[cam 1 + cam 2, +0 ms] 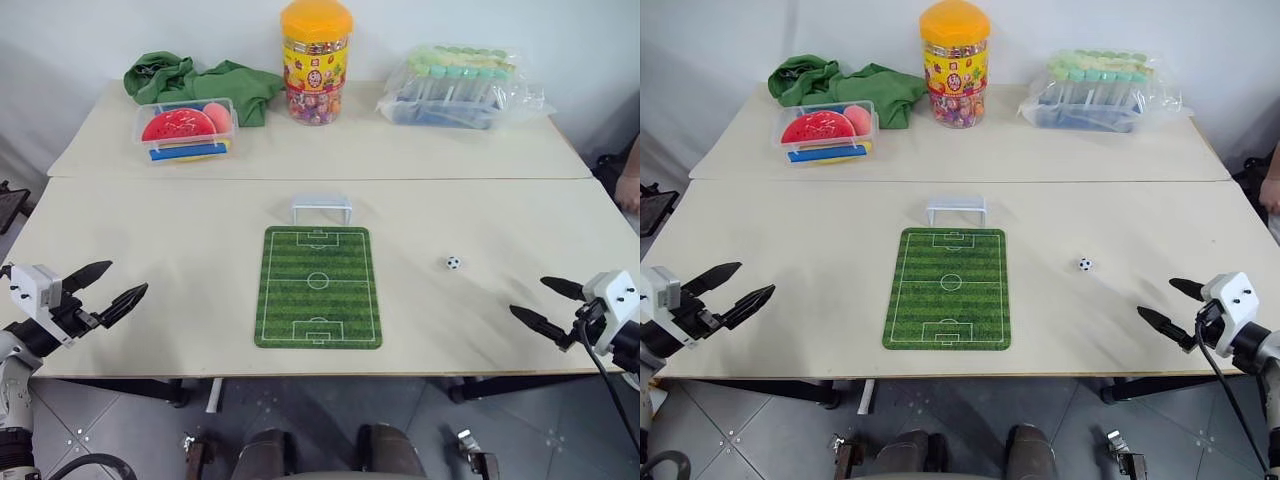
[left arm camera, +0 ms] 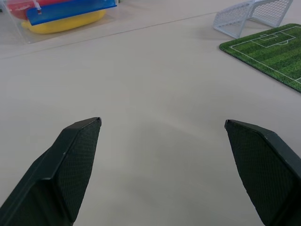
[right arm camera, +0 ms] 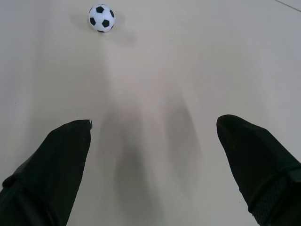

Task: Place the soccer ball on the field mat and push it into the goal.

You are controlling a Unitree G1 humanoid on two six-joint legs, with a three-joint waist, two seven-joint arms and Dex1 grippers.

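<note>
The tiny black-and-white soccer ball (image 1: 453,263) rests on the bare tabletop, to the right of the field mat (image 1: 319,286) and apart from it. The striped green mat lies flat in the middle of the near table, and the white goal (image 1: 322,208) stands just beyond its far short edge. My right gripper (image 1: 541,300) hovers open over the table's front right corner, with the ball (image 3: 101,18) ahead of its empty fingers. At the front left edge my left gripper (image 1: 122,279) is open too and holds nothing; the mat's corner (image 2: 270,52) and the goal (image 2: 251,16) lie ahead of it.
On the far table sit a clear box (image 1: 186,129) of red, blue and yellow things, a green cloth (image 1: 200,80), a candy jar (image 1: 315,60) with an orange lid and a plastic bag of tubes (image 1: 460,87). A person's arm (image 1: 630,185) shows at the right edge.
</note>
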